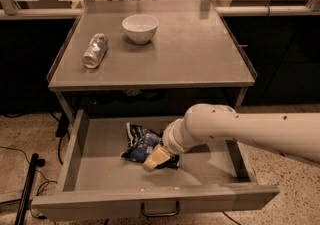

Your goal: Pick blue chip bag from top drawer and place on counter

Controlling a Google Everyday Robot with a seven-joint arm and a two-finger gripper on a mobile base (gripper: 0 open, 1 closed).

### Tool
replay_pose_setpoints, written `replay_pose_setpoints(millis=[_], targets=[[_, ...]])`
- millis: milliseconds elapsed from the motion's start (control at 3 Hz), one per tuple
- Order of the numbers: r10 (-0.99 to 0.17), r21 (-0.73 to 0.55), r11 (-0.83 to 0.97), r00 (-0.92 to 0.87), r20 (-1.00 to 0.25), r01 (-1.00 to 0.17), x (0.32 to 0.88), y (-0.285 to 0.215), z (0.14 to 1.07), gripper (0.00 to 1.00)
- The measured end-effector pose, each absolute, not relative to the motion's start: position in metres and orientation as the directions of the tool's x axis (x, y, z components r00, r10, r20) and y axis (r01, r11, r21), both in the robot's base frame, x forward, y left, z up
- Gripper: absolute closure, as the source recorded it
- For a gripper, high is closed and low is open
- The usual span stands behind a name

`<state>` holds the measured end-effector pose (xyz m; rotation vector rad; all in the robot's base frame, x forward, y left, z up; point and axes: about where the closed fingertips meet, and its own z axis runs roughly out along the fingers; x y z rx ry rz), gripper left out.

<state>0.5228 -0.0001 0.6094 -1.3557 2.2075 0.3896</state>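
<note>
- Reaching into the open top drawer (95, 181), the gripper (156, 157) sits low at the front-right edge of the blue chip bag (138, 143), touching or just over it.
- How far the gripper is open, and whether it has hold of the bag, cannot be told from this view; the wrist hides much of it.
- The bag lies crumpled on the drawer floor, near the middle, apart from the drawer walls.
- Step in hand, by my judgement: the pick. The bag is not lifted yet and the placing has not begun.
- The next move likely calls for a firm pinch on the loose foil. Then comes a straight lift clear of the drawer's front panel and of the counter's front edge above.
- The counter (200, 54) has bare room on its right half for the bag.
- Counted: one blue chip bag; one open drawer with one pull handle (160, 213); one counter; one white bowl (140, 28); one silver can; one robot arm (250, 131) with one gripper.
</note>
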Motion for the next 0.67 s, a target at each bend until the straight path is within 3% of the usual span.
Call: replay_pose_setpoints(millis=[667], targets=[[-0.74, -0.024, 0.459, -0.367, -0.564, -0.888, 0.5228, -0.0001, 0.6094, 0.63]])
